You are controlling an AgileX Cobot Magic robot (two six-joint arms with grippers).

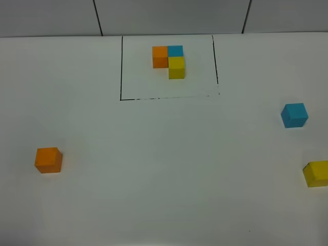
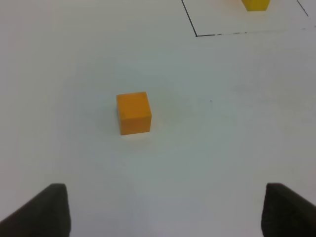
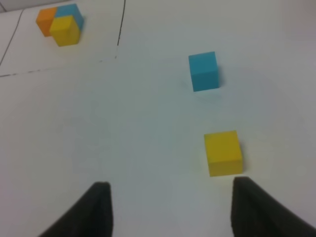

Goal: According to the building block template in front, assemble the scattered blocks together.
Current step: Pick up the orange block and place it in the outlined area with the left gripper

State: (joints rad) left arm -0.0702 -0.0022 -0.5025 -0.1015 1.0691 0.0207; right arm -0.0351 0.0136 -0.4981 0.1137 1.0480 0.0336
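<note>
Exterior high view: the building block template (image 1: 171, 61) is a black-lined rectangle at the far middle of the matte white tabletop (image 1: 164, 174), framing joined orange, blue and yellow cubes in an L. The small plain orange cube (image 1: 48, 160) sits well apart from the template, nearer the camera and off to the left. The small sky-blue cube (image 1: 294, 115) is right of the template, outside the frame line. The small plain yellow cube (image 1: 315, 173) is near the blue one, further from the template and cut by the picture edge. None of the three touch. A grey panelled wall (image 1: 174, 15) with dark seams runs behind the table.

Left wrist view: the left gripper (image 2: 166, 197) hangs above the table, tilted down. Its two dark fingertips (image 2: 52, 210) are spread wide with nothing between them. The orange cube (image 2: 134, 113) lies ahead of the tips, apart from both, and the template's corner line shows beyond it.

Right wrist view: the right gripper (image 3: 171, 197) is also above the table and angled down. Its jaws are apart but narrower than the left's, and empty. The yellow cube (image 3: 223, 153) sits just ahead of one fingertip (image 3: 252, 207) – whether they touch I cannot tell. The sky-blue cube (image 3: 203, 71) is beyond it, towards the template (image 3: 61, 24), which shows far off.
</note>
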